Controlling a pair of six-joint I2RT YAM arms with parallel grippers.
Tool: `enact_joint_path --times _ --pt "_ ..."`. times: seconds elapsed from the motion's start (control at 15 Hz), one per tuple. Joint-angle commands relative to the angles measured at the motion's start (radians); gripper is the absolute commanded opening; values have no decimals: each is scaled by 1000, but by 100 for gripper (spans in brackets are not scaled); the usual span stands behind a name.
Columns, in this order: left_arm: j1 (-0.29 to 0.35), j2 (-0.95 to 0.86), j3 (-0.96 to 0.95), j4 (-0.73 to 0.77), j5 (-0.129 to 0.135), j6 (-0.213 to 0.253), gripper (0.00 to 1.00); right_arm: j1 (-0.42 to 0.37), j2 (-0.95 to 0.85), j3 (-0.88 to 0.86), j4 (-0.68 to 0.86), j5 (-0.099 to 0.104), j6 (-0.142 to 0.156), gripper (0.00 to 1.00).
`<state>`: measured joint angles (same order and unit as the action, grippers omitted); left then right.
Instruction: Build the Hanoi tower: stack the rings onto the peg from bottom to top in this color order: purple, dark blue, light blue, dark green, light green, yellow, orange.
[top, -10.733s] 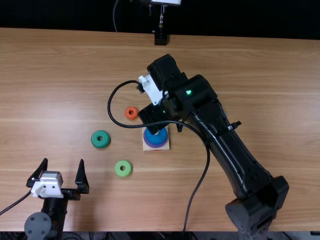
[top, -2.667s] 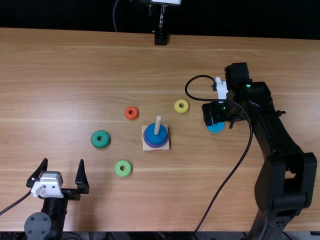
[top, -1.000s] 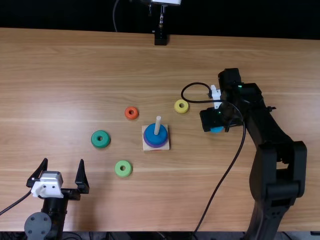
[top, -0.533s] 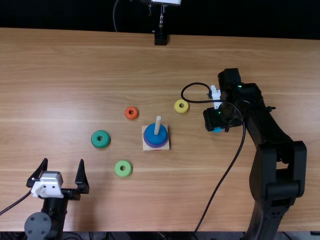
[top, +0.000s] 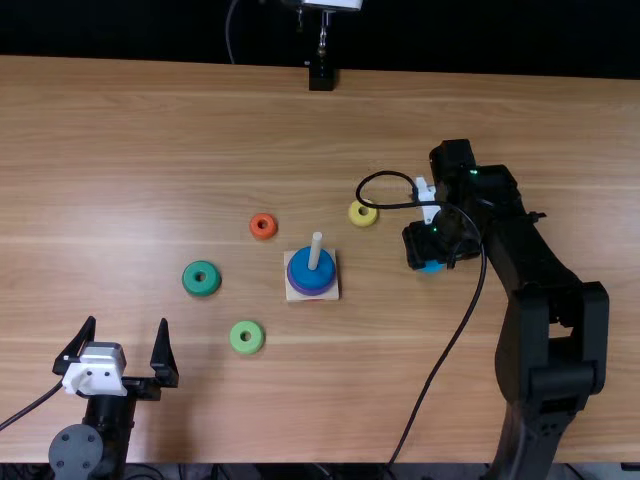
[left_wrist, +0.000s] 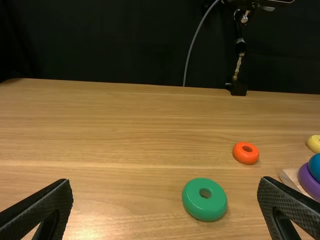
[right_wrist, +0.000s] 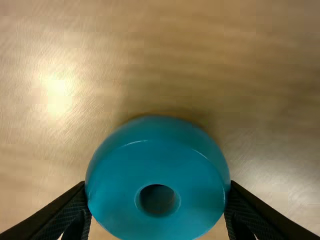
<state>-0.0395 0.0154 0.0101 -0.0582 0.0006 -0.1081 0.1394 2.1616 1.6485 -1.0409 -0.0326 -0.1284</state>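
My left gripper (top: 120, 350) stands open at the near left in the top view; in the left wrist view the gripper (left_wrist: 165, 200) has nothing between its fingers. Right of the base, my right gripper (top: 430, 264) has the light blue ring (top: 432, 267) under it. The right wrist view shows the gripper (right_wrist: 157, 192) with both fingers against the sides of the light blue ring (right_wrist: 120, 190). On the wooden base (top: 333, 291), the peg (top: 316, 246) carries the purple ring (top: 310, 291) with the dark blue ring (top: 303, 273) above it.
Loose on the table (top: 180, 140) lie the dark green ring (top: 190, 280), light green ring (top: 238, 346), orange ring (top: 256, 227) and yellow ring (top: 360, 219). A black cable loops over the yellow ring and trails beside the right arm.
From well back over the base, the right arm has swung right to the light blue ring, then shifted slightly left in the last half second. The left arm has kept still.
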Motion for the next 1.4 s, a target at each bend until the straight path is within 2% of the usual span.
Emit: enact_joint_path --times 0.0,0.27,0.67,1.0,1.33 --pt "-5 -15 -10 -27 -12 5 100 25 -49 56 -21 5 3 0" --pt "-5 -15 -10 -27 -12 5 100 69 -135 111 -131 3 3 0" --pt "-5 -15 -10 -27 -12 5 100 177 -155 378 -332 1 3 0" --pt "-5 -15 -10 -27 -12 5 100 267 -149 553 -341 1 0 0" --pt "-5 -15 -10 -27 -12 5 100 344 -149 585 -341 -1 -8 0"
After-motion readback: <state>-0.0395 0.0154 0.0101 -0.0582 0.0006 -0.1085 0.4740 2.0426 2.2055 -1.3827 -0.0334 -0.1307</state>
